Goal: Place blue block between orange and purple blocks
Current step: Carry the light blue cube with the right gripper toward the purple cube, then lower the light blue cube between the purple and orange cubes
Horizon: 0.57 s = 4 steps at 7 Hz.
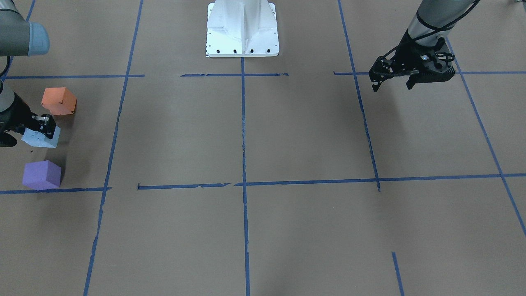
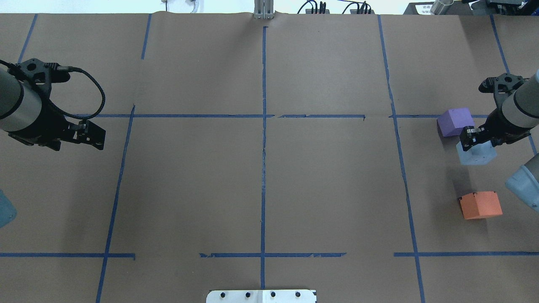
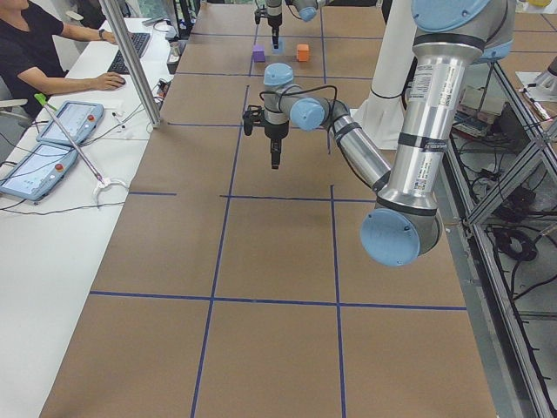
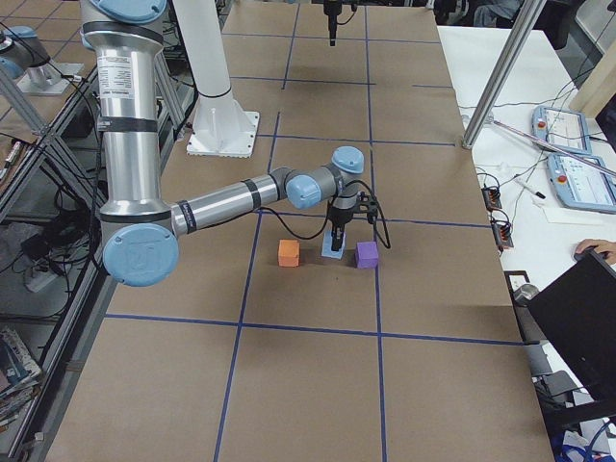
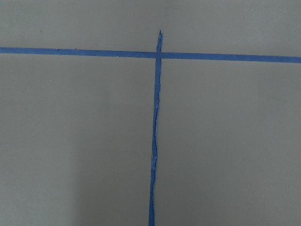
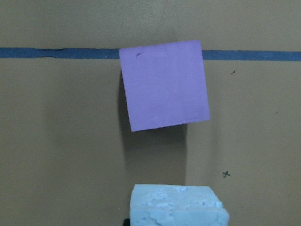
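Observation:
The light blue block (image 1: pixel 41 139) sits between the orange block (image 1: pixel 58 100) and the purple block (image 1: pixel 42 174), slightly tilted. My right gripper (image 1: pixel 43 129) is directly over it, shut on its top. In the overhead view the blue block (image 2: pixel 476 155) lies closer to the purple block (image 2: pixel 454 121) than to the orange block (image 2: pixel 480 205). The right wrist view shows the purple block (image 6: pixel 163 84) ahead and the blue block (image 6: pixel 176 205) at the bottom edge. My left gripper (image 1: pixel 392 85) is open and empty, hovering far away on the other side (image 2: pixel 99 136).
Blue tape lines (image 2: pixel 263 126) divide the brown table. The white robot base (image 1: pixel 242 28) stands at the table's middle edge. An operator (image 3: pixel 35 52) and tablets (image 3: pixel 39 161) are at a side desk.

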### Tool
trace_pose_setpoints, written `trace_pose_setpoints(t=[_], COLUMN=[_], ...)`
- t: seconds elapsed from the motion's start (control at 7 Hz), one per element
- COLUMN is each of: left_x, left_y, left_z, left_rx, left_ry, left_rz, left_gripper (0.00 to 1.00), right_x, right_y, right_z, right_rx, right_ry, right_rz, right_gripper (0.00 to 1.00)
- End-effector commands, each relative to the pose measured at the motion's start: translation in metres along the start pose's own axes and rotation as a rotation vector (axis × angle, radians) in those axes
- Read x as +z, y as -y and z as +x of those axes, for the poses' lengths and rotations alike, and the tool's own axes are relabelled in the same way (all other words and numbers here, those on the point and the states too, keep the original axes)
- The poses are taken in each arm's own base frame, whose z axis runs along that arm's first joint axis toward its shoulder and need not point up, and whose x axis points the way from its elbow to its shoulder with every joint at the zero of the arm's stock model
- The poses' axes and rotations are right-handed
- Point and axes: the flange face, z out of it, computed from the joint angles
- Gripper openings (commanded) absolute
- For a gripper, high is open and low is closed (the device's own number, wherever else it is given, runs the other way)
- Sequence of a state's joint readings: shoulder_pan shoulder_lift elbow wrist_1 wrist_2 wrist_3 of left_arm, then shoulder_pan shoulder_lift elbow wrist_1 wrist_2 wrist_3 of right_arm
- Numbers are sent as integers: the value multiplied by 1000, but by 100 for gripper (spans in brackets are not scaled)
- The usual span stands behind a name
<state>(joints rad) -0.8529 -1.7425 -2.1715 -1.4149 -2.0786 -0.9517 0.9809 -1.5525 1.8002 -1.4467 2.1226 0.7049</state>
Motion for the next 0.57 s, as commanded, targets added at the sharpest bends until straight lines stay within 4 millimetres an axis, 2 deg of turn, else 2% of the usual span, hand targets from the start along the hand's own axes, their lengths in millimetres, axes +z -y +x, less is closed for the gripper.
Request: trace_pose_setpoints(t=[0.0, 0.43], left_x=[0, 0], left_y=[0, 0], left_z=[0, -1], left_rx=[-7, -9], left_ry=[0, 1], left_rz=[0, -1], left_gripper=[100, 100], right_x=[12, 29], right_y=[-4, -8], right_z=[-4, -7], right_rx=[-7, -16], right_ry=[19, 4], right_rz=[-37, -66], right_gripper=[27, 28])
